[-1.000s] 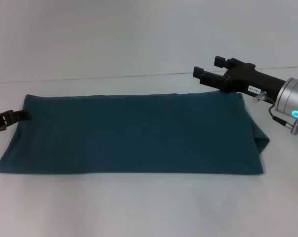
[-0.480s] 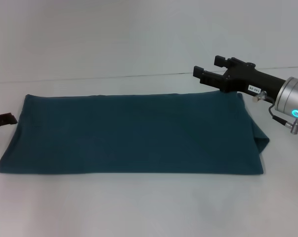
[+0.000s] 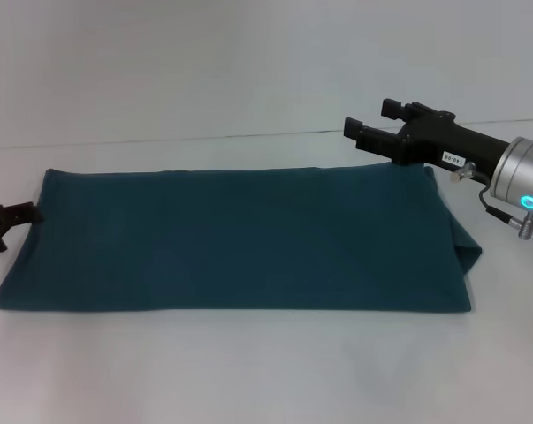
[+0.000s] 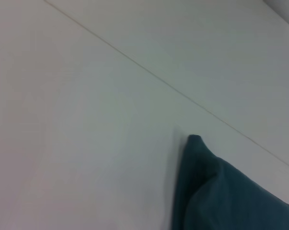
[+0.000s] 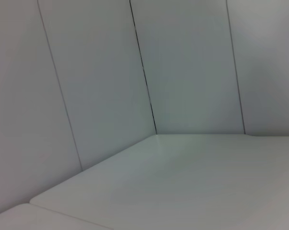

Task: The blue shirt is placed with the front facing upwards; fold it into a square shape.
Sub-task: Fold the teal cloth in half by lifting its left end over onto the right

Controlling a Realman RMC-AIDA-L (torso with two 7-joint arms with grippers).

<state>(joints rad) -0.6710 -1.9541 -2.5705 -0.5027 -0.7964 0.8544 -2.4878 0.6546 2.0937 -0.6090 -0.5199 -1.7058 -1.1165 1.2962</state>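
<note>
A white table (image 3: 248, 371) is carrying the blue shirt (image 3: 239, 238), which is lying flat as a long folded band, plain side up, stretching from near the left edge toward the right edge. Bare white surface is showing along the front edge and behind the cloth.

You see a plain white table (image 3: 266, 371) meeting a white wall (image 3: 248, 62) behind it. In the right wrist view, panelled walls (image 5: 101, 72) join at a corner.
</note>
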